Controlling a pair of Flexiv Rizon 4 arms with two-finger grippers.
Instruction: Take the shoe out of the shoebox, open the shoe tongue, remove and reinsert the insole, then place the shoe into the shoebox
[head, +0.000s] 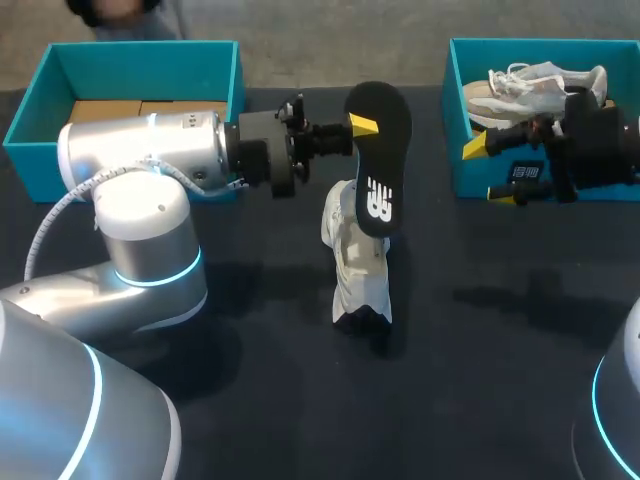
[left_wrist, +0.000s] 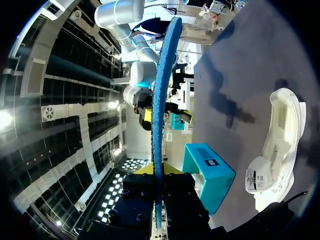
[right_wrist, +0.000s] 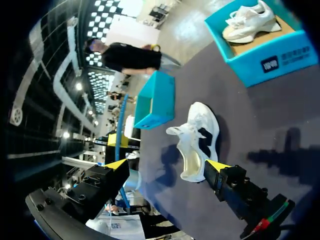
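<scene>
My left claw (head: 362, 126) is pinched on the insole (head: 380, 150), holding it up in the air just above the shoe (head: 355, 265). The shoe lies mid-table, between the left box (head: 140, 55) and the right box (head: 455, 110). My right claw (head: 488, 170) hangs wide open with nothing in it, close by the right box (a second shoe (head: 530, 85) lies inside).

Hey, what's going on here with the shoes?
The left arm's tool is clamped on a black foam insole, holding it in the air near a white sneaker that sits on the dark table. The right arm's tool is open and empty, beside a teal cardboard shoebox with a second white sneaker inside.
</scene>
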